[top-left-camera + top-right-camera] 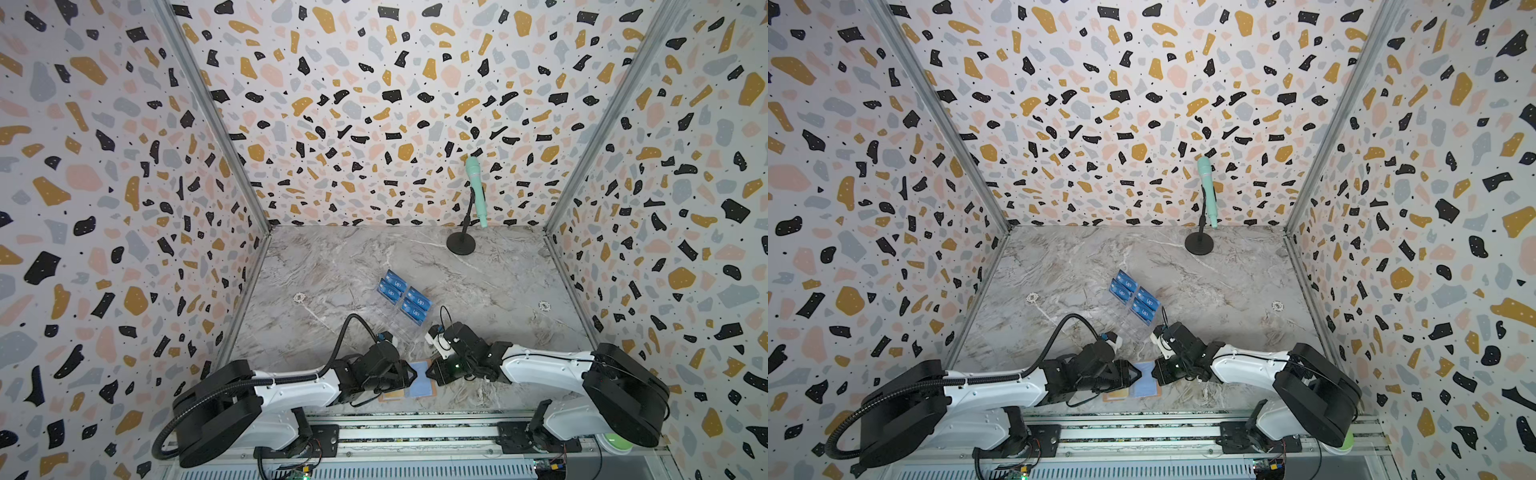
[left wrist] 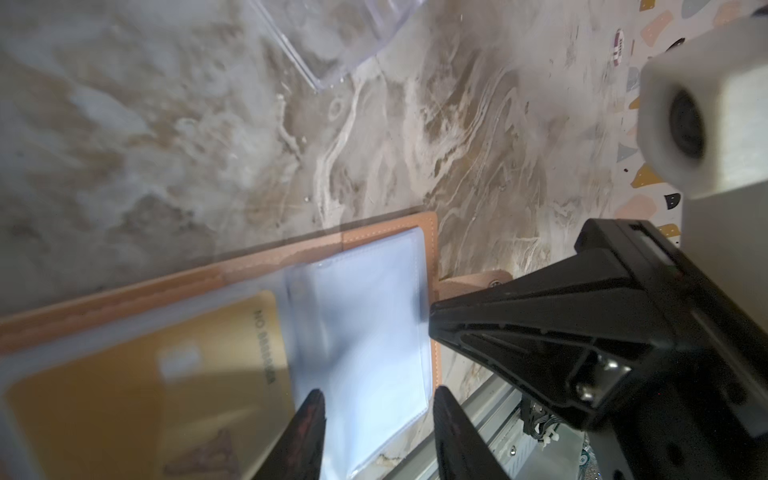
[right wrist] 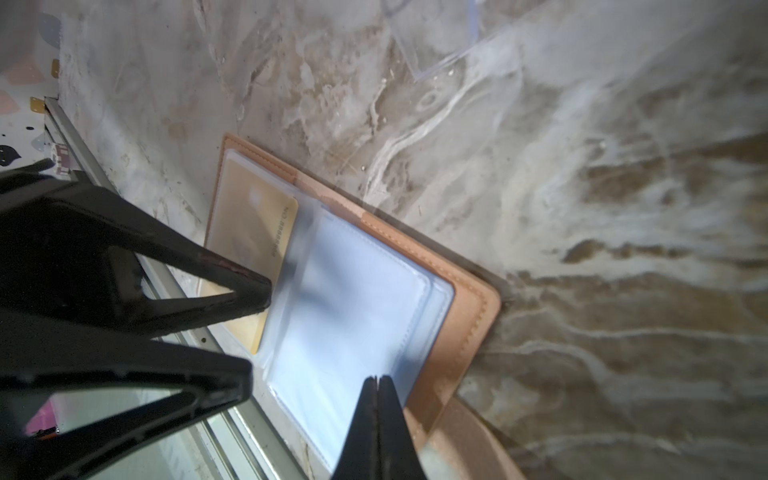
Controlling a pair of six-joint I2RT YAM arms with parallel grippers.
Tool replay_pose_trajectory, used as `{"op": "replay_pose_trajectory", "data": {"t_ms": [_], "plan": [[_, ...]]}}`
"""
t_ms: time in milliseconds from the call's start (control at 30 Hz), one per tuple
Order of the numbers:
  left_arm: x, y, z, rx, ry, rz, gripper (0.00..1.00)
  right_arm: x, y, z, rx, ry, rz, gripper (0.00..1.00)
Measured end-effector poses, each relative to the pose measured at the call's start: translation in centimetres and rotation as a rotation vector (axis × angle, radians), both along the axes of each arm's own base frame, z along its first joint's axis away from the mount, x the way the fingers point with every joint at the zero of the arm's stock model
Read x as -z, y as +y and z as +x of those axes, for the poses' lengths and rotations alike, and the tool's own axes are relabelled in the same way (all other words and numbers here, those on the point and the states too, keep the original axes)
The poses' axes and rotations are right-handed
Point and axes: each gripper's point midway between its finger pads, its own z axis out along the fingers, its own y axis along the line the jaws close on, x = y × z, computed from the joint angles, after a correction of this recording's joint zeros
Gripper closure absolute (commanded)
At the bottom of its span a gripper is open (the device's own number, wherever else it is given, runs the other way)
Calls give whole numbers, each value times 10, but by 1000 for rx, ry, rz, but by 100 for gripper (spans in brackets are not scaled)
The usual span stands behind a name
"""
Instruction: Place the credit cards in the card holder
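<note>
The card holder (image 1: 419, 380) lies open and flat on the bench (image 1: 498, 291), right at the front edge, squeezed between the two arms. In both top views you only get a pale patch of sleeve with a bit of pink border.

The wrist views give way more. A gold card (image 2: 166, 395) sits inside a clear sleeve on one page, and the left wrist view catches the snap tab (image 2: 469, 282) poking out the side.

The left claw (image 2: 378, 390) is open, fingers spread, one tip right by the gold card. The right claw (image 3: 377, 379) is closed tight with its tips at the sleeves' outer edge. Can't tell if a leaf is pinched in there.

Only the top views show the blue cards (image 1: 405, 297), standing in a clear acrylic stand (image 1: 392, 322) just behind the holder, and a mint mic (image 1: 473, 187) back by the wall.
</note>
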Motion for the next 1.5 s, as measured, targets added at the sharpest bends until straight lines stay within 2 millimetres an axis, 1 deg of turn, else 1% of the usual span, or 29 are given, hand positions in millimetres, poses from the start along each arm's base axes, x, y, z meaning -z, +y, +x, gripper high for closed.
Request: {"op": "replay_pose_trajectory", "data": {"t_ms": [200,367,467,567,700,1033,1500], "plan": [[0,2,6,-16,-3,-18,56,-2,2,-1,7,7,8,94],[0,5,10,-29,-4,-38,57,-7,13,2,-4,2,28,94],[-2,3,10,-26,-8,-55,58,-3,16,2,-11,8,28,94],[-5,0,10,-21,-9,-74,61,1,15,1,-13,17,19,94],[-6,-2,10,-15,-9,-92,62,6,12,-2,-12,25,9,94],[10,-4,4,13,38,-70,62,8,8,1,8,14,-14,94],[14,-5,4,19,41,-62,60,8,8,2,14,18,-14,94]]}}
